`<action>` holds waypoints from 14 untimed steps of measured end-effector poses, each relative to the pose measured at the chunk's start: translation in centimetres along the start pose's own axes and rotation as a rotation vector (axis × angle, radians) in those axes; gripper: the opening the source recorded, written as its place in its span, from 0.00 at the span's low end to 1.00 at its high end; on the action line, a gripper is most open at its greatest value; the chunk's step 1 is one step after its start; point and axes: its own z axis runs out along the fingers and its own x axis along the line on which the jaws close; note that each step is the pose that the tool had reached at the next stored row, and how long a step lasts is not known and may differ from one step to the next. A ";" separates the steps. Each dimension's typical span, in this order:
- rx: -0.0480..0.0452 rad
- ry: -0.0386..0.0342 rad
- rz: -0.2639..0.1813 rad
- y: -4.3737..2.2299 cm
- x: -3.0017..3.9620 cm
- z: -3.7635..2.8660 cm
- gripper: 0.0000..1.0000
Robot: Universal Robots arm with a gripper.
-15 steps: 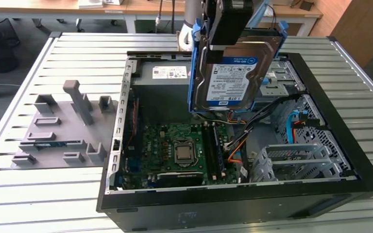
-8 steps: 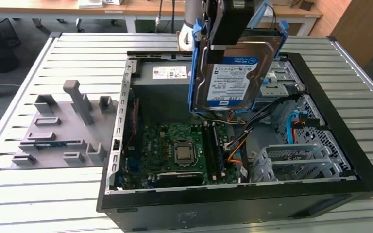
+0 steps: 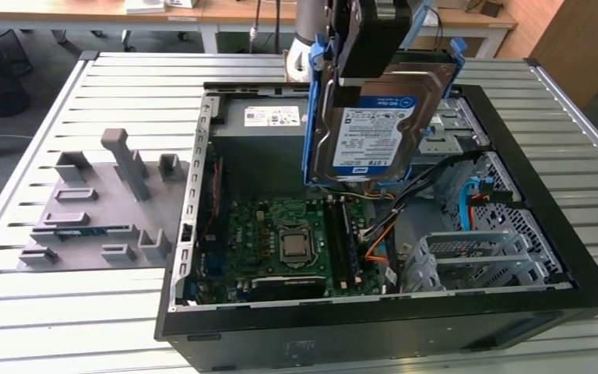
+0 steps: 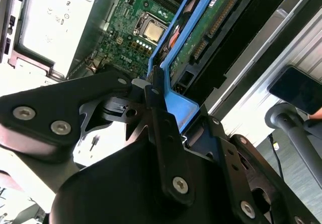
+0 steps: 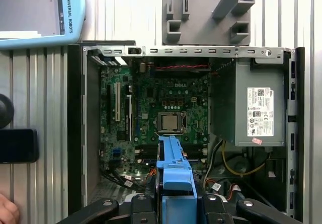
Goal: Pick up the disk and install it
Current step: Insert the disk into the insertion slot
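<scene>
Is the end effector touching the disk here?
Touching. In the second wrist view, the end effector clamps the disk along its blue edge.

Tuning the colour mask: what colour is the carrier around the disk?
Blue. The carrier frames the disk; clearest in the exterior view.

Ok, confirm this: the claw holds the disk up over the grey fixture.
Wrong in one respect. The claw holds the disk up over the open case, not the grey fixture, which stands apart at the exterior view's left. The exterior view shows it.
</scene>
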 end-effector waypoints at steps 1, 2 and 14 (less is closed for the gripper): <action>0.0000 0.0000 0.000 0.00 0.02 0.00 0.36; 0.0000 0.0000 0.000 -0.03 0.03 0.00 0.36; -0.0001 0.0001 0.000 -0.99 0.10 0.00 0.36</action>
